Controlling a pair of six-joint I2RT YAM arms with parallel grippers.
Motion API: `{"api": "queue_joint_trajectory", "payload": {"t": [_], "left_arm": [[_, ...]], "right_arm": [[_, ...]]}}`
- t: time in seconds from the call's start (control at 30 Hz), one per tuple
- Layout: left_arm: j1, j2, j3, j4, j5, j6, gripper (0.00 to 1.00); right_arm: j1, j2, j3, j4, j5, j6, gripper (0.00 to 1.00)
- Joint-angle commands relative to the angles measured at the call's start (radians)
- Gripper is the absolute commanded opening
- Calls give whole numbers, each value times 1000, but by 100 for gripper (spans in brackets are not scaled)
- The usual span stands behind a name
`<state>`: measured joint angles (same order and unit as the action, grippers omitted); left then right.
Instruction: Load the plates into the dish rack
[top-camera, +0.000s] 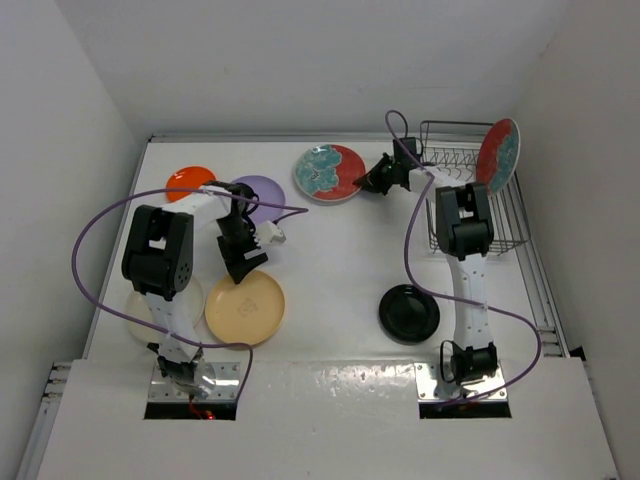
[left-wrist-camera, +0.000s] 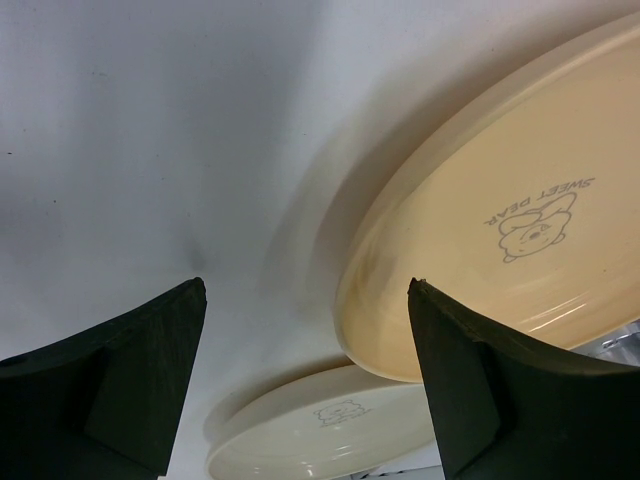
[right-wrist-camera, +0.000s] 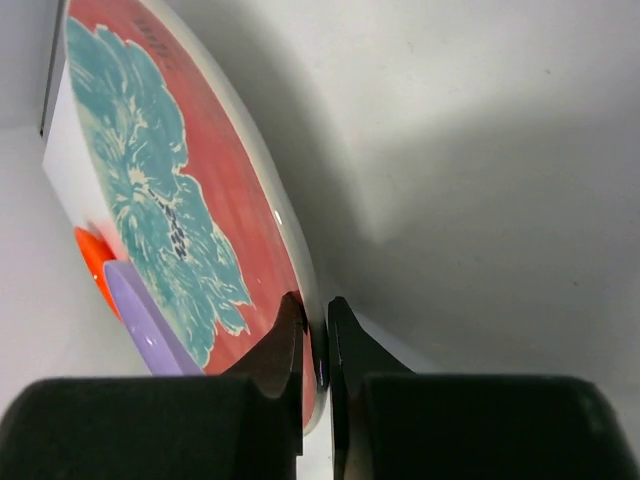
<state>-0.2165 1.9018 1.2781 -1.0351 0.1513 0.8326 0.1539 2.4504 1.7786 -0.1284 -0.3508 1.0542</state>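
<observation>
Red floral plate, rim pinched between right fingers

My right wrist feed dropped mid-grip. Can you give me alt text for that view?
The right gripper is shut on the rim of a red plate with a teal flower pattern, which fills the left of the frame. Edges of a lavender plate and an orange plate show beyond it, on a white table.

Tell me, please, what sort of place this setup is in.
Probably a robotics lab cell, not a kitchen: a white table boxed in by bare panels, two robot arms bolted at its edge, a dish rack and loose plates.
</observation>
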Motion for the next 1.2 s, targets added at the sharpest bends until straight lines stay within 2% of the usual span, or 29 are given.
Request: {"api": "queue_joint_trajectory", "payload": {"t": [0.0,0.07,0.1,0.2,0.3,0.43,0.53,0.7,0.77,0.8,0.87,0.9,0.97,1.0,1.17], "left_arm": [[6,-29,23,-3,19,-15,87],[6,-29,23,-3,19,-15,87],[6,-29,32,-3,19,-15,86],[6,-18,43,-3,19,-15,86],[-3,-9,66,-3,10,-15,86],[-3,0,87,-3,10,-6,86],[-12,0,87,-3,1,-6,86],[-12,0,96,-3,1,3,86],[-12,0,96,-3,1,3,86],[-12,0,96,-3,1,3,86],[-12,0,96,-3,1,3,86],[-12,0,96,-3,1,3,86],[-12,0,96,-3,1,3,86],[-12,0,96,-3,1,3,86],[-12,0,96,-3,1,13,86]], "right_arm": [[-8,-29,10,-27,62,-41,0],[-5,-66,47,-40,87,-107,0],[-2,-138,57,-63,105,-208,0],[-5,-241,117,-83,185,-334,0],[-39,-356,163,-65,200,-402,0],[-83,-474,301,-108,226,-573,0],[-143,-523,323,-128,266,-638,0],[-273,-623,320,-151,349,-779,0],[-296,-645,305,-143,425,-825,0],[-321,-672,297,-134,447,-920,0],[-344,-683,289,-126,510,-980,0],[-355,-689,276,-117,521,-1090,0],[-369,-702,243,-96,552,-1182,0],[-373,-709,176,-50,558,-1220,0],[-402,-719,70,18,527,-1290,0]]}}
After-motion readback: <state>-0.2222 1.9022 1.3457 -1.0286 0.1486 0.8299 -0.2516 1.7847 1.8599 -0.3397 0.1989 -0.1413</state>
